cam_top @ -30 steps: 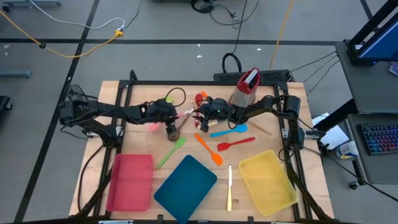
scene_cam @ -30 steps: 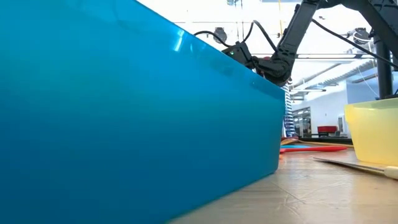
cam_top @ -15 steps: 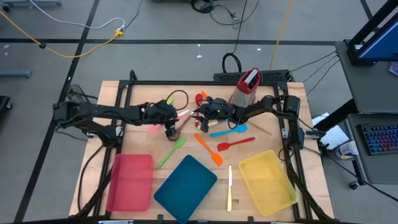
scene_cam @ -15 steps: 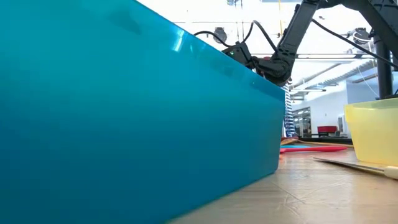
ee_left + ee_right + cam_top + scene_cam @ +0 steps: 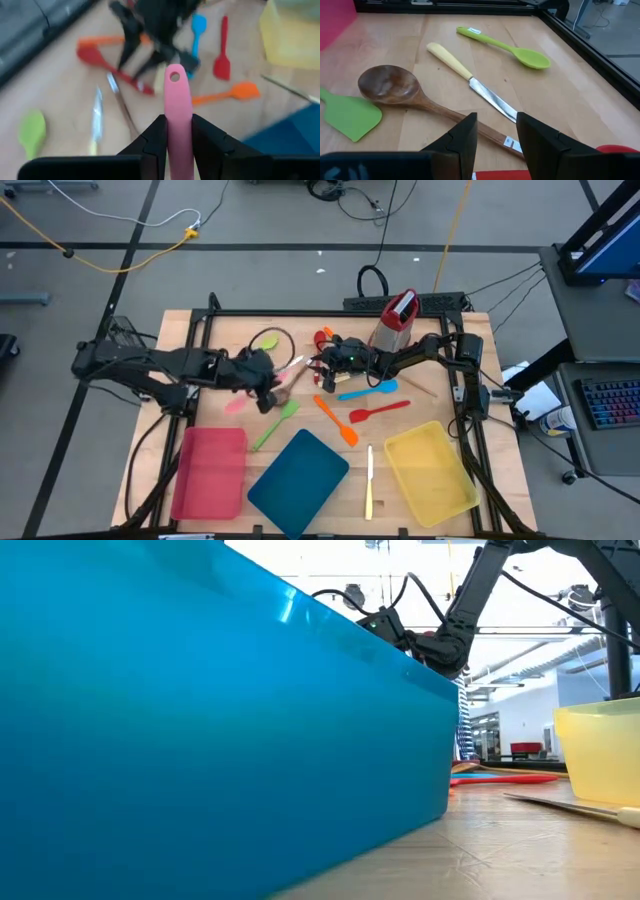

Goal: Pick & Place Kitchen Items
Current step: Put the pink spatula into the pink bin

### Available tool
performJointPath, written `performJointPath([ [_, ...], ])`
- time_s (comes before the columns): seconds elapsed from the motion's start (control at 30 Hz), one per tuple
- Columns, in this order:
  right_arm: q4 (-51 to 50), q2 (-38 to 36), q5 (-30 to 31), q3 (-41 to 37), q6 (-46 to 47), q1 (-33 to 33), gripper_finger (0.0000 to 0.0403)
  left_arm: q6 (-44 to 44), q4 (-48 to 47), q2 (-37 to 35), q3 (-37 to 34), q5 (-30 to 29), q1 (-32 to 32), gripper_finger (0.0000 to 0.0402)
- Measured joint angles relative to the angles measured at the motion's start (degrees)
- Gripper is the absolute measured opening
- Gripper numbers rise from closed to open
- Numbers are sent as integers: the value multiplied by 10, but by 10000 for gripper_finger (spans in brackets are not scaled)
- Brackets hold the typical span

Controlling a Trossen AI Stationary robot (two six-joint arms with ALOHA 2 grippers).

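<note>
1. While the left gripper (image 5: 174, 131) holds the pink spatula (image 5: 178, 117) clamped between its fingers, we see it in the high view over the surface (image 5: 220, 340), just left of the middle and near the red tray (image 5: 211, 472).
2. We judge this spatula light and slim — a flexible, slightly grippy silicone sort — so a hold on the narrow handle, as now, should keep it from swinging; the hanging hole sits at the free end, beyond the fingers.
3. The right gripper (image 5: 496, 131) hovers with its fingers apart over the back middle of the surface, above the brown wooden spoon (image 5: 415, 97) and the cream-handled knife (image 5: 470, 80).
4. We take the spoon to be stiff and a little heavier at the bowl; the knife blade looks thin and slippery, so its cream handle is the better place to grasp.
5. A small sticker shows on the spoon's handle and another on the green spoon (image 5: 507, 48) — neither can be read, and we see no brand elsewhere.
</note>
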Motion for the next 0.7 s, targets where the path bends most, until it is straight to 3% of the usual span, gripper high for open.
performJointPath([
  [0.2, 0, 0, 0, 0, 0, 0, 130, -258, -86, 15, 2, 25, -83, 76],
  [0.53, -3, 0, 0, 0, 20, 0, 130, -563, -154, 73, 2, 46, -243, 76],
  [0.7, -3, 0, 0, 0, 20, 0, 130, -691, -238, 124, 2, 120, -292, 76],
])
